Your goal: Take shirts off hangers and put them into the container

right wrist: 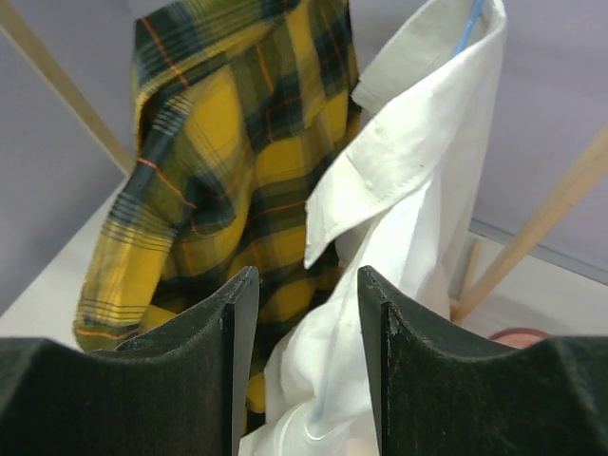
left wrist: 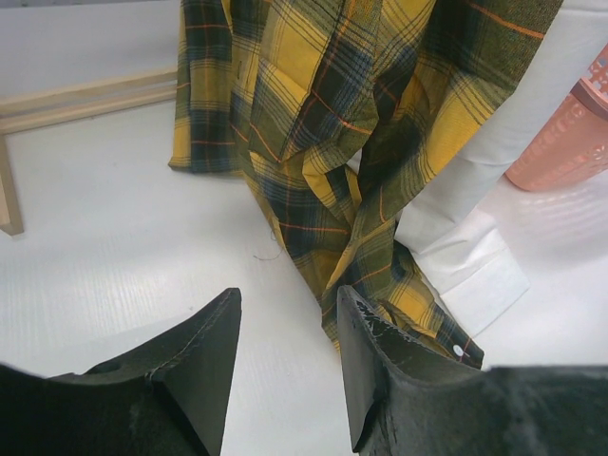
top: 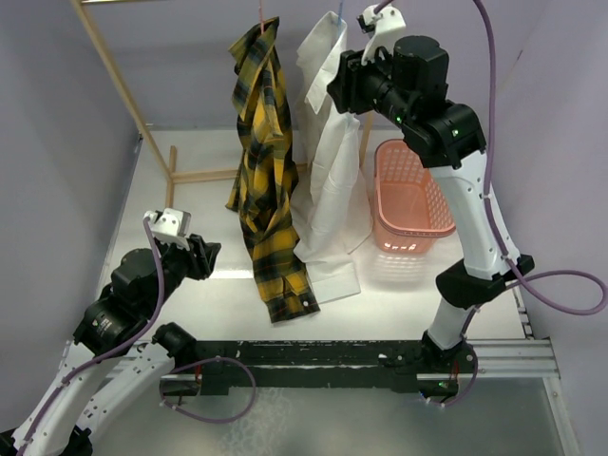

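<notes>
White shirt (right wrist: 418, 171) hangs just ahead of the right gripper (right wrist: 306, 285), jaws apart and empty: best pinch the collar (right wrist: 380, 204), then lift it off the blue hanger (right wrist: 472, 21). Left gripper (left wrist: 290, 304) likewise apart, empty.

White table (top: 180, 204) with salmon-pink basket (top: 410, 241)

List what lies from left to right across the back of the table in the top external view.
Wooden rack pole → yellow-and-black plaid shirt → white shirt → salmon-pink laundry basket
</notes>
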Tool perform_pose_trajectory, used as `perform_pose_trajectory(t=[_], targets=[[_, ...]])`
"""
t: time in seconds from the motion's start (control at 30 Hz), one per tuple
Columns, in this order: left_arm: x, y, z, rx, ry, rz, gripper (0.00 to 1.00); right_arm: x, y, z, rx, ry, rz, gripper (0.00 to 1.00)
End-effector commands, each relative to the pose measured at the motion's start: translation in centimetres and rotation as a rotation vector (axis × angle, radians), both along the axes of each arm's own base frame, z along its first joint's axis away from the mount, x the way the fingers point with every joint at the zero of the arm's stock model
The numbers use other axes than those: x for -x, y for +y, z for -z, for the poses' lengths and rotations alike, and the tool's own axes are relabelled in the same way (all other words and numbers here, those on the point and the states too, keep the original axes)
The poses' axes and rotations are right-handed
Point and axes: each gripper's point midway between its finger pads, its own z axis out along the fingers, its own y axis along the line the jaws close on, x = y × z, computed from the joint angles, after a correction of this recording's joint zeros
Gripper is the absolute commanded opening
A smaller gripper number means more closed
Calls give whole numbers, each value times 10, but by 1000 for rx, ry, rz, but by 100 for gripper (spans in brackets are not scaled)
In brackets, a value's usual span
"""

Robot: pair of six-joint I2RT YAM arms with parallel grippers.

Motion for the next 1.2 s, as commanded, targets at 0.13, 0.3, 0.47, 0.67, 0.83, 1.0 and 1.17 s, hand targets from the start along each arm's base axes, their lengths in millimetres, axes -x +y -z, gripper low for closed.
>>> perform_pose_trajectory(t=[0.13,0.3,0.47,0.67,0.83,1.0,1.17], targets=[[-3,-1,-7,0,-28,3,49,-11,-29,-6,130,-81,201,49],[-4,-2,-5,-4,-21,3,49,-16,-22,8,156,-51,179,50],[-4,-2,-4,-7,-17,2,49,-22,-11,27,157,-10,152,49],[-4,-2,-4,-6,-19,4,49,-31,-9,46,194,29,169,46],[-3,-1,-4,-6,-19,3,49,-33,-11,57,193,54,188,30],[-4,-2,-4,-8,-17,2,49,-35,-27,45,186,11,274,18],[-4,-2,-3,-8,-15,4,49,-36,-48,21,168,-80,379,0]])
